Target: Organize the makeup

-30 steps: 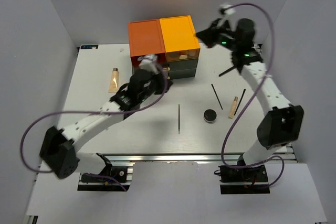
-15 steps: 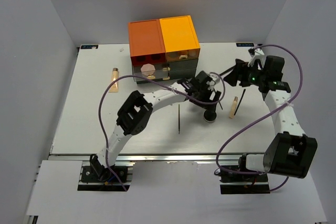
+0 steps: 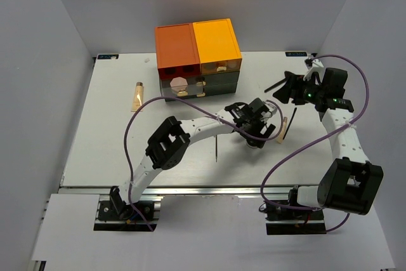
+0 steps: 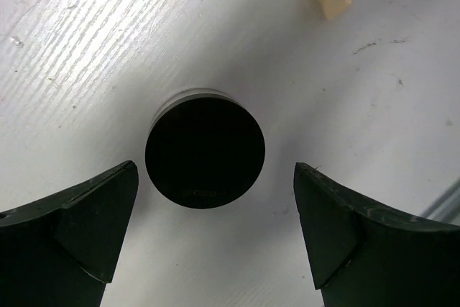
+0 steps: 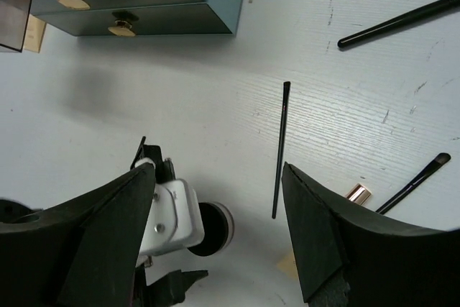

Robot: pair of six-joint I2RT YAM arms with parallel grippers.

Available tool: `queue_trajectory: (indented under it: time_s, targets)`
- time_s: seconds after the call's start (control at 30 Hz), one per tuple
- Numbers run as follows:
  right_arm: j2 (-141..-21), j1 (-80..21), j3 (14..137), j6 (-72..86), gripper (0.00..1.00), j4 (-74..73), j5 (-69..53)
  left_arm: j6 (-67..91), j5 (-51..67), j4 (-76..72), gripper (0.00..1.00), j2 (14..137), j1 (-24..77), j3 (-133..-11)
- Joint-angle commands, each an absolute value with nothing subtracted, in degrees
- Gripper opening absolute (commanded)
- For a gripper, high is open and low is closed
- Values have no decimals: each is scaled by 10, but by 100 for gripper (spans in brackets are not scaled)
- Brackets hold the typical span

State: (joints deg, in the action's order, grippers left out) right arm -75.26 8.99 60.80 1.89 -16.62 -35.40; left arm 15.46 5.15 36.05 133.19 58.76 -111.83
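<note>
A small black round jar (image 4: 205,152) stands on the white table, between the wide-apart fingers of my open left gripper (image 4: 214,177), untouched. From above, that gripper (image 3: 257,126) hovers over the jar (image 3: 254,141). My right gripper (image 3: 288,88) hangs open and empty above the table's right side, looking down on the jar (image 5: 215,228) and a thin black stick (image 5: 280,149). Beige tubes lie at the left (image 3: 137,95) and beside the jar (image 3: 281,130). Other black sticks lie at the centre (image 3: 216,144) and right (image 3: 290,123).
The orange-and-dark drawer box (image 3: 198,52) stands at the back centre, with gold knobs on its dark drawers (image 5: 136,5). A pale pink round puff (image 3: 179,84) shows in its lower left front. A black brush (image 5: 402,23) lies near the right gripper.
My left arm has swung from the drawer box across to the jar and opened. The right arm has come down from beside the box to the right side and opened.
</note>
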Motion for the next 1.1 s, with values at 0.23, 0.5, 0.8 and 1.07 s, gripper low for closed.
queue_trajectory:
  time_s: [0.23, 0.5, 0.8, 1.07]
  targets:
    - [-737, 92, 608, 36, 76, -152, -375, 130, -126, 367, 98, 1350, 627, -1157]
    - [-724, 92, 600, 40, 75, -145, -377, 131, -150, 345, 50, 1347, 627, -1160]
    - [-708, 92, 598, 23, 64, -135, -377, 255, -128, 347, 0, 1232, 569, -1115]
    - [-706, 89, 573, 7, 0, -119, -395, 375, -48, 275, 0, 996, 412, -997]
